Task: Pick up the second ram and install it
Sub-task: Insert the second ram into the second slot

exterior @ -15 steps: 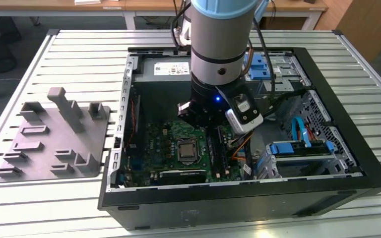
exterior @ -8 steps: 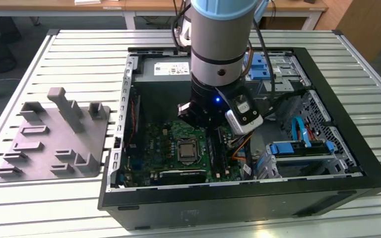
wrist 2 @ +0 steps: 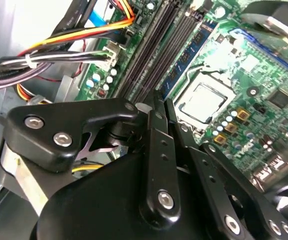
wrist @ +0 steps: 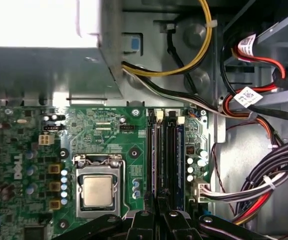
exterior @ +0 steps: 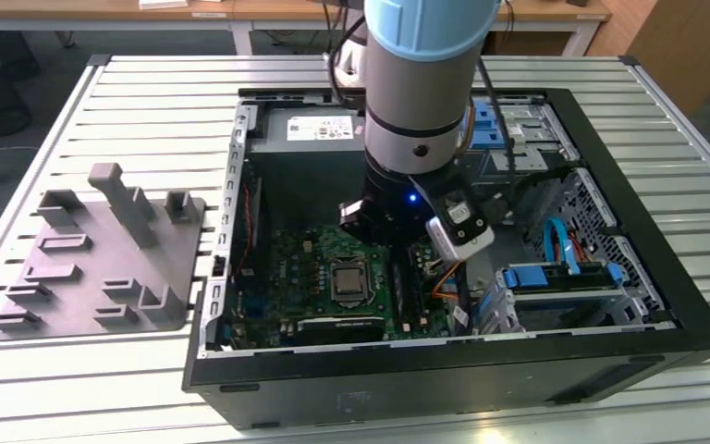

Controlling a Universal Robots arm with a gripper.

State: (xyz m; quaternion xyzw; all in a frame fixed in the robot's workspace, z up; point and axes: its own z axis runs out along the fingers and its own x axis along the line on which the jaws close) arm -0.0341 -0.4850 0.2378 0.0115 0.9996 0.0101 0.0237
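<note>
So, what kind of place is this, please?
Probably a robotics lab or test workshop. A robot arm reaches into an open computer case lying on a slatted metal table, a grey plastic fixture sits beside the case, and wooden desks stand behind.

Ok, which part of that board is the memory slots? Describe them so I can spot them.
Look inside the open black computer case to the green motherboard and its square silver processor. The memory slots are the long, dark, narrow strips lying side by side between that processor and the white cable connector at the board's edge; nothing nearby is as long and straight.
</note>
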